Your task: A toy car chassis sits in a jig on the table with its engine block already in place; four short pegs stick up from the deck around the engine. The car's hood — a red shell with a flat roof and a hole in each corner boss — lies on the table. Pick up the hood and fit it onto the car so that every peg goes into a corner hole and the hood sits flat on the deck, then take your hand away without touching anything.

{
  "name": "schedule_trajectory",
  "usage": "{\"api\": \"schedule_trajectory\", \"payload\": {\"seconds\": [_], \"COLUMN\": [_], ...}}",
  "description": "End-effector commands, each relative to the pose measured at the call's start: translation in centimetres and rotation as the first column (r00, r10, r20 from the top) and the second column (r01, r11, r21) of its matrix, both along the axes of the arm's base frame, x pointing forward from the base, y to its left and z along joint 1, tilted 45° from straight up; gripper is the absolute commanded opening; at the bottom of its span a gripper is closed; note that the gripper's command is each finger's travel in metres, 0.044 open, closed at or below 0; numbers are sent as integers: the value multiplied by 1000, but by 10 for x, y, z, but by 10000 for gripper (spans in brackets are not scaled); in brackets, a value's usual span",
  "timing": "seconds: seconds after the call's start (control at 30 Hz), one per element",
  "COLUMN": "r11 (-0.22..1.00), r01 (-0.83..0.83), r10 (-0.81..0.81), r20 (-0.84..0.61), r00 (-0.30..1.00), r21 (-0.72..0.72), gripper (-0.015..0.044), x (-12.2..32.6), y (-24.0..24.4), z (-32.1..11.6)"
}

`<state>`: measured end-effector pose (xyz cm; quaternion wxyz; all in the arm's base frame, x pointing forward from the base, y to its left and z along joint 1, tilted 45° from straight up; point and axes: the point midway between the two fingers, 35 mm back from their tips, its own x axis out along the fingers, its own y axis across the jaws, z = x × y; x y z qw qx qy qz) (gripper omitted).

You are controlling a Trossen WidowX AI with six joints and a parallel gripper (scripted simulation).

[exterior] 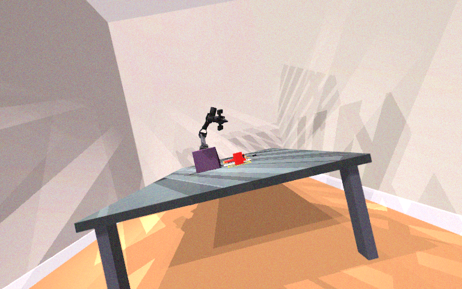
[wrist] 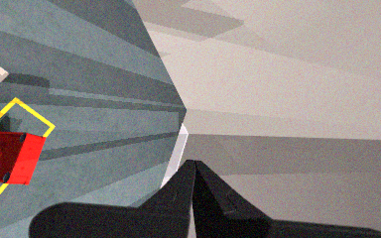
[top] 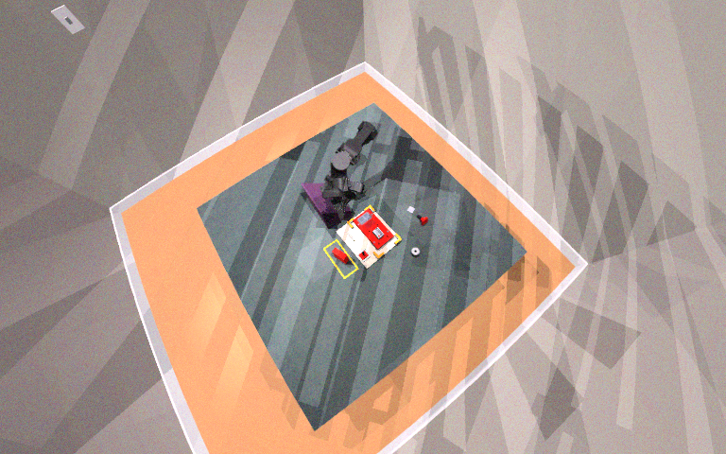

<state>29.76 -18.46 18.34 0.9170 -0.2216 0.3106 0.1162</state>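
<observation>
The red hood (top: 340, 255) (exterior: 239, 158) (wrist: 30, 159) is inside the yellow outline (top: 351, 273) (wrist: 35, 113) on the table, beside the jig, and appears to stand on edge. The wrist view cuts it off at the left and shows dark round spots near its corners. The red chassis (top: 369, 227) sits in the white jig (top: 349, 240), with the grey engine block (top: 378, 232) on its deck. The pegs are too small to make out surely. My gripper (exterior: 227, 120) (wrist: 192, 167) is shut and empty, high above the table and away from the hood.
A purple block (top: 319, 199) (exterior: 206, 160) stands beside the arm, near the jig. A small red part (top: 363, 255) is at the jig's near corner. A white ring (top: 413, 252), a red-ended black part (top: 423, 219) and a small white square (top: 410, 209) lie right of the jig.
</observation>
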Motion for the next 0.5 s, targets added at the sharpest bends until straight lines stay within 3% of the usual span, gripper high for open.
{"api": "schedule_trajectory", "payload": {"seconds": [0.0,0.47], "r11": [995,906], "r01": [-48,-90], "r10": [58,293], "r20": [-119,-458], "r00": [991,839], "r21": [84,414], "gripper": [0,0], "x": [19,56], "y": [4,38], "z": [-30,-139]}}
